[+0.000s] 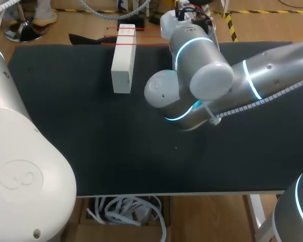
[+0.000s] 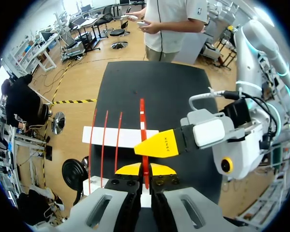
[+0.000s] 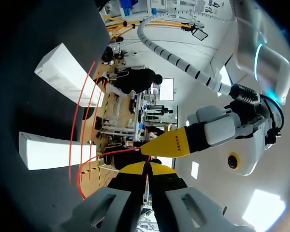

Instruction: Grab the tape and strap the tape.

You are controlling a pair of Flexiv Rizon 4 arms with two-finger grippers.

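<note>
Showing a wide black table (image 1: 65,126), with a grey, light-ringed right arm (image 1: 272,75) hanging over its far middle and a bulky white left arm (image 1: 20,166) filling the near left corner. Standing at the table's far edge: a long white rectangular box (image 1: 122,63). Pinching a strand of thin red tape (image 2: 141,116) crossing that box, yellow tips of the left end effector (image 2: 145,169) pressed together. Likewise pinching red tape with the right end effector (image 3: 146,168), just beside the left one.
</note>
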